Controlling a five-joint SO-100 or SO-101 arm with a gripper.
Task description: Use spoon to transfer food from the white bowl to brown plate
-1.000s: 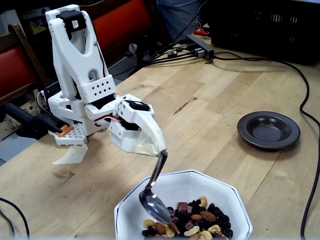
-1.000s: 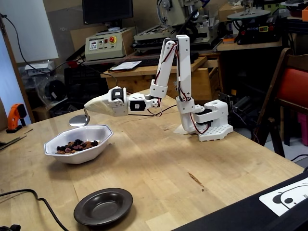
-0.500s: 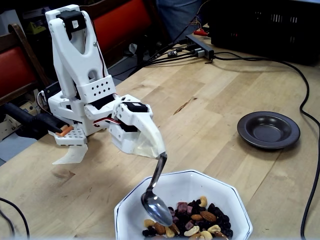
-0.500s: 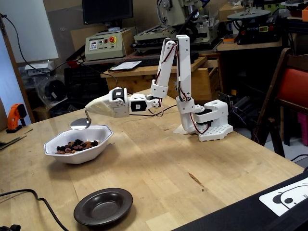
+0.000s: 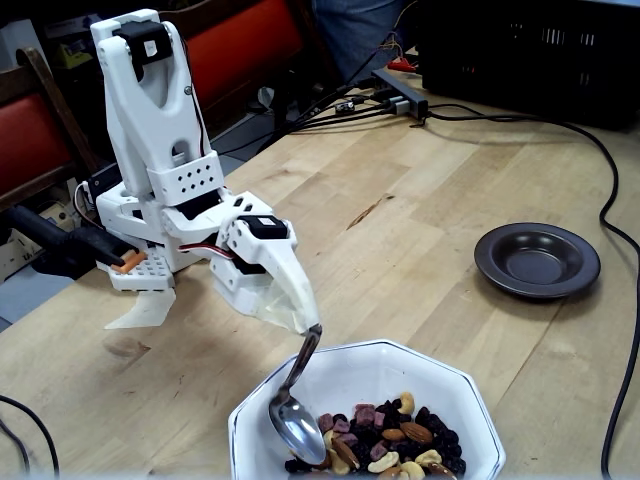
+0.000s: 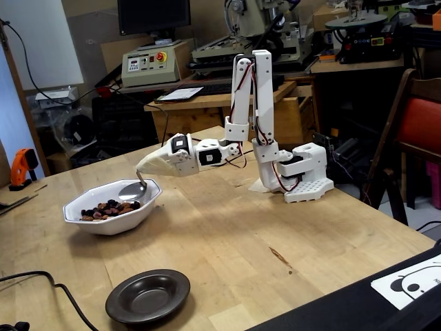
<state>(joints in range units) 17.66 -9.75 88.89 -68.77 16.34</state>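
The white octagonal bowl (image 5: 470, 400) stands at the bottom of a fixed view and at the left of the other (image 6: 79, 215). The trail-mix food (image 5: 390, 440) (image 6: 103, 207) lies in it. My gripper (image 5: 312, 325) (image 6: 140, 170) is shut on the handle of the silver spoon (image 5: 296, 425) (image 6: 131, 190). The spoon hangs down into the bowl, its oval end at the edge of the food, and looks empty. The brown plate (image 5: 537, 260) (image 6: 148, 296) sits empty on the wooden table, apart from the bowl.
Black cables (image 5: 615, 230) run past the plate along the table's right side. Another cable (image 6: 48, 283) lies near the plate. The arm's white base (image 6: 303, 176) stands on the table. A black crate (image 5: 540, 50) and power strip are at the back.
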